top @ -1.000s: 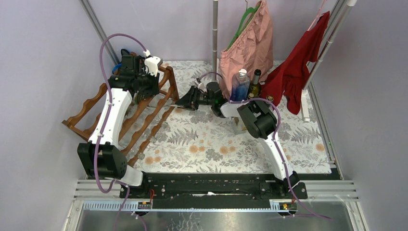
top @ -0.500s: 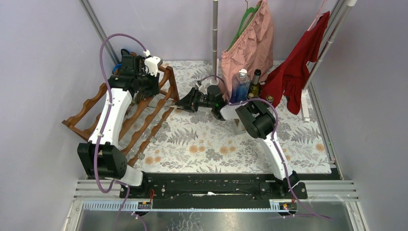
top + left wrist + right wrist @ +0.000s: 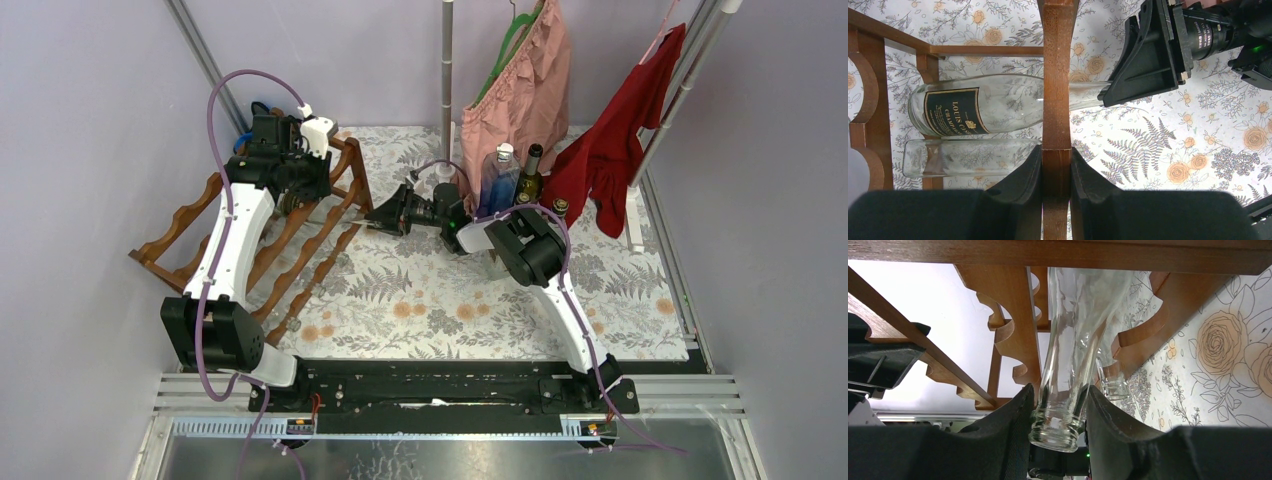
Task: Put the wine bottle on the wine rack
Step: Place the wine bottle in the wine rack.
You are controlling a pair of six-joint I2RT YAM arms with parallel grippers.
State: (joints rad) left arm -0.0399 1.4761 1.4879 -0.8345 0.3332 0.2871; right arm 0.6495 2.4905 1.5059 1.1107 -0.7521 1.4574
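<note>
The wine rack [image 3: 180,225], reddish-brown with scalloped rails, stands at the table's left. My left gripper [image 3: 295,195] is over its far end, shut on one wooden rail [image 3: 1056,75], with the fingers pressed on both sides of it [image 3: 1056,150]. The wine bottle [image 3: 998,102] is clear glass with a black label and lies on its side inside the rack, its neck sticking out to the right. My right gripper [image 3: 375,215] is shut on that neck [image 3: 1075,340] just above the mouth [image 3: 1060,390]. A second clear bottle [image 3: 963,157] lies beside it in the rack.
At the back right a pink bag [image 3: 515,100] and a red cloth [image 3: 620,140] hang from rails. Below them stand a blue bottle [image 3: 498,178] and a dark bottle [image 3: 530,175]. A grey pole [image 3: 446,70] rises at the back centre.
My right arm has shifted slightly left toward the rack with the bottle neck in its grip. The left arm has stayed still on the rail.
</note>
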